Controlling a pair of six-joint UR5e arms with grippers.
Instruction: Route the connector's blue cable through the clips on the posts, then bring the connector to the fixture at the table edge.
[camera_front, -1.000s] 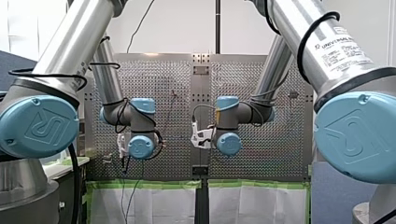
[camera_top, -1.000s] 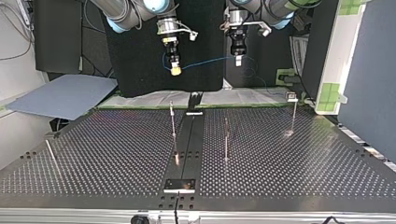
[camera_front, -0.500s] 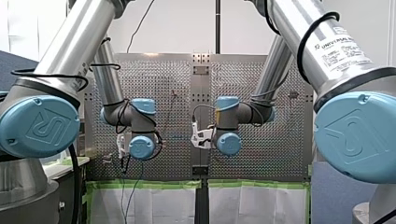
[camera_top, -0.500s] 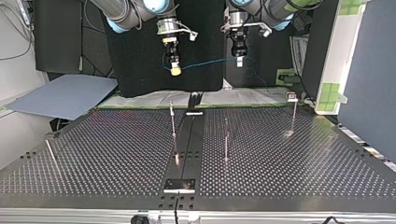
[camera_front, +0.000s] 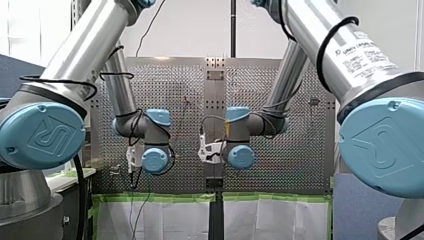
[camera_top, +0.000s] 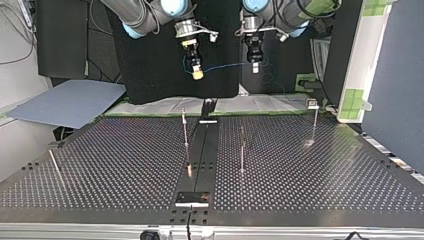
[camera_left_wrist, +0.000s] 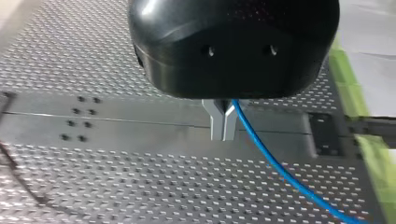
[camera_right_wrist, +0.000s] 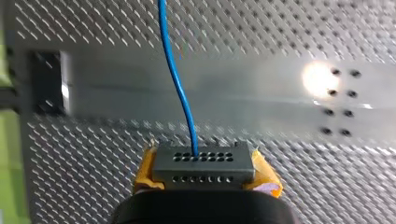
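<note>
Right wrist view: your right gripper (camera_right_wrist: 204, 173) is closed on the connector (camera_right_wrist: 204, 163), a grey block with rows of small holes. It is clamped between two yellow pads (camera_right_wrist: 147, 173). The blue cable (camera_right_wrist: 180, 88) leaves the connector's face and runs straight ahead of the gripper.

Left wrist view: your left gripper (camera_left_wrist: 222, 125) has its metal fingers pinched together on the cable (camera_left_wrist: 271, 161). The cable comes out beside the fingertips and trails off below.

Top view: both grippers hang in the air beyond the table's (camera_top: 310, 185) far edge, the right gripper (camera_top: 198, 74) at the view's left and the left gripper (camera_top: 255, 68) at its right. The cable (camera_top: 225, 65) spans the gap between them in a shallow sag. Four thin posts (camera_top: 185, 128) stand on the table below, well apart from the cable, and nothing touches them. The clips on them are too small to make out. A small plate (camera_top: 192, 198) at the table's near edge may be the fixture, but you cannot be sure from here.

As a judgement, only the pickup is done: connector held, cable gripped a little way along. No clip has been threaded yet. All the routing is left, and after it the carry of the connector to the fixture.
</note>
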